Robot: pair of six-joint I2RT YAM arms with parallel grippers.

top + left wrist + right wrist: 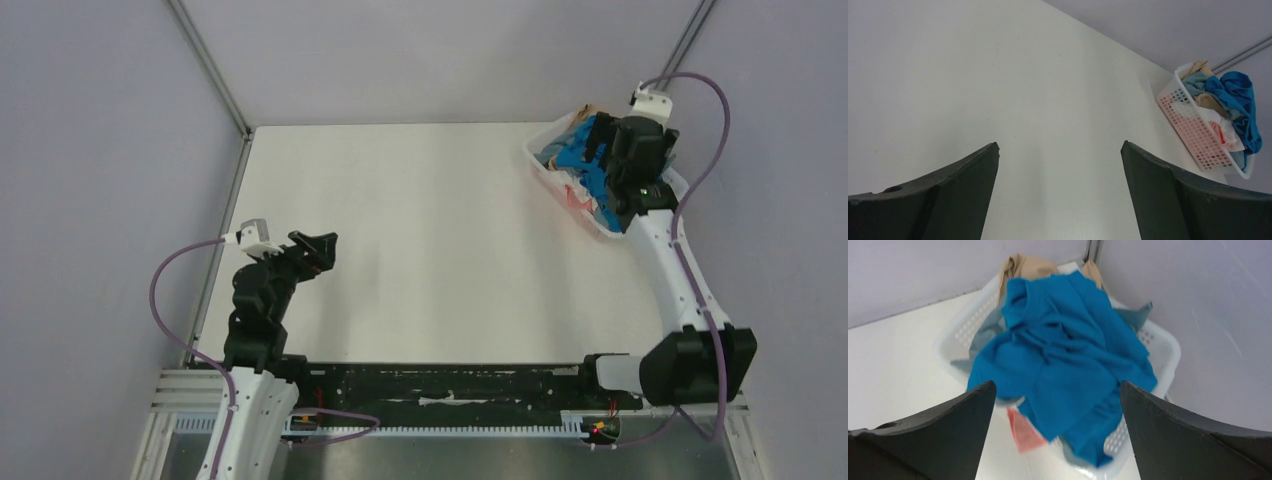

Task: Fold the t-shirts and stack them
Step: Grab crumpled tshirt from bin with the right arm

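Left tool (1059, 145) tucked close, parted, right tool (1058, 383) stretched far forward (parted too)

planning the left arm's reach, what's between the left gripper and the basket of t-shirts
Only bare white table lies between the left gripper and the basket of t-shirts; the left wrist view shows it.

Bright blue t-shirt (1063, 355): soft matt cloth, creased. Basket (1168, 347), 2 o'clock: perforated white plastic. Table (420, 250): smooth, matt.
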